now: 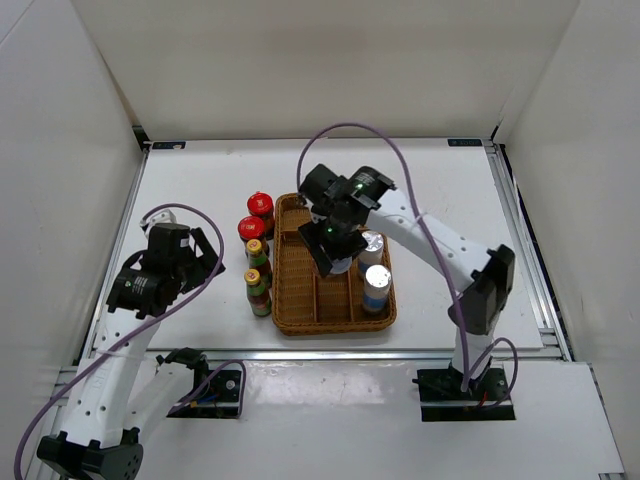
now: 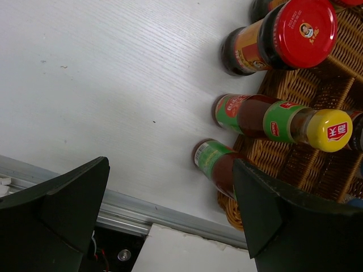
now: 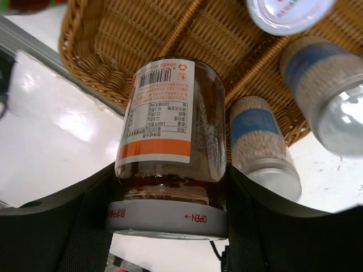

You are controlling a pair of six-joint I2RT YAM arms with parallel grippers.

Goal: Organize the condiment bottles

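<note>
I have the right gripper point(image 3: 170, 195) clamped on a white-lidded jar point(image 3: 170, 124) over the wicker tray point(image 3: 108, 51); the left gripper point(image 2: 170, 187) hangs spread apart near a yellow-capped bottle point(image 2: 266, 119).

I note bright, even overhead light and soft shadows. Glare washes out the table point(image 3: 74, 124) in my right wrist view; the rightmost jar point(image 3: 326, 90) looks blurred.

Right wrist view, centre: white-lidded jar point(image 3: 170, 141) has a barcode and fine red print, unreadable, on its white label; lid rim reads "OPEN" with an arrow. Left wrist view, right: yellow-capped bottle point(image 2: 266, 118) shows a white character on a red cap patch; red-lidded jar point(image 2: 281, 38) bears a small portrait emblem.
</note>
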